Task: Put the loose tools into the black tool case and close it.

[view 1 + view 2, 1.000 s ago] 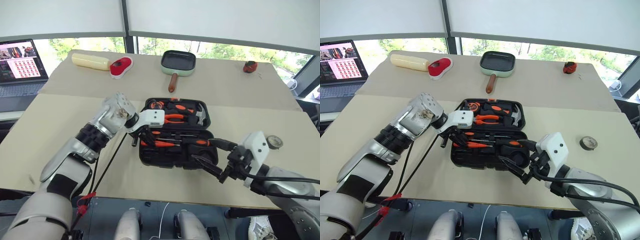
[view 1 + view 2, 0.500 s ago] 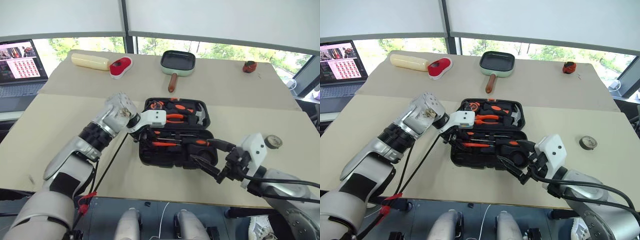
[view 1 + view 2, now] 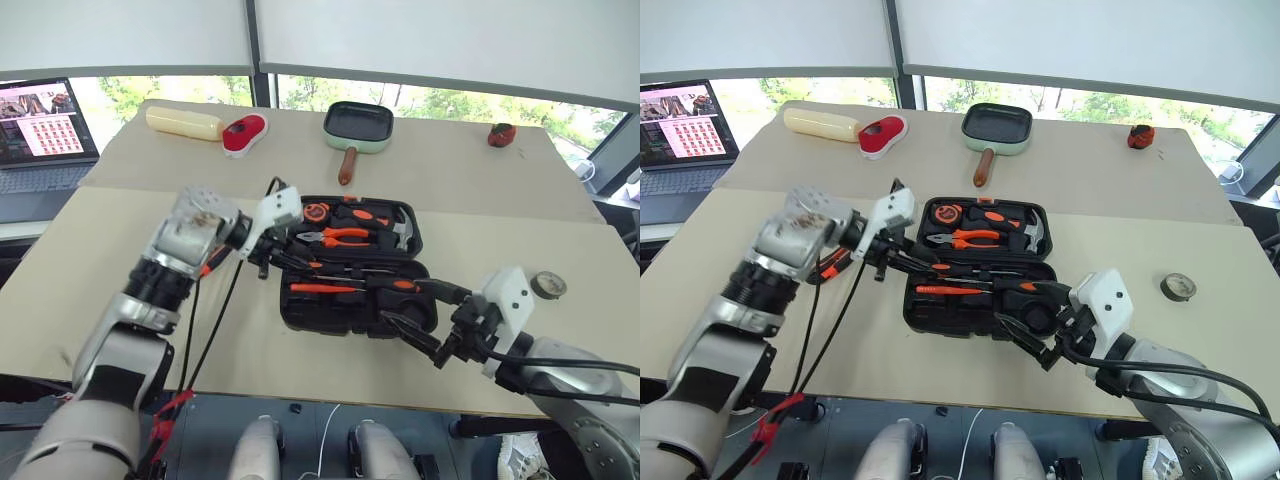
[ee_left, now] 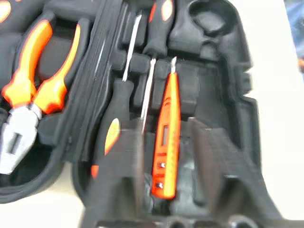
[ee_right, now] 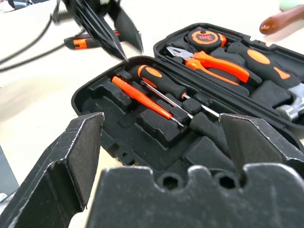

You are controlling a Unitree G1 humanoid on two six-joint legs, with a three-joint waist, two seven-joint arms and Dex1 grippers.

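Tool case (image 3: 300, 318) lies open in the middle of the table (image 3: 120, 230). Its lid half holds the pliers (image 3: 340, 236) and the hammer (image 3: 402, 232). Its near half holds two long screwdrivers (image 5: 164, 83) and the small orange tester (image 4: 167, 137), each in a slot.

One orange and black tool (image 5: 78, 42) lies loose on the table at 9 o'clock from the case, under the left arm. A small round roll (image 3: 548, 284) sits well apart at 3 o'clock.

The left gripper (image 3: 285, 262) hangs over the case's 9 o'clock edge. Its fingers are a little apart, with nothing between them. The right gripper (image 3: 410, 303) is at the 5 o'clock corner with its fingers spread wide, also holding nothing.

The next job looks like fetching the loose tool at 9 o'clock. To do it well, the left gripper should open wider and come down over the middle of the handle. It should pinch the thin sides and lift straight up. Then it should line the tool up with an empty slot and press it flat, so the lid can shut later. The right gripper could steady the case so it does not slide.
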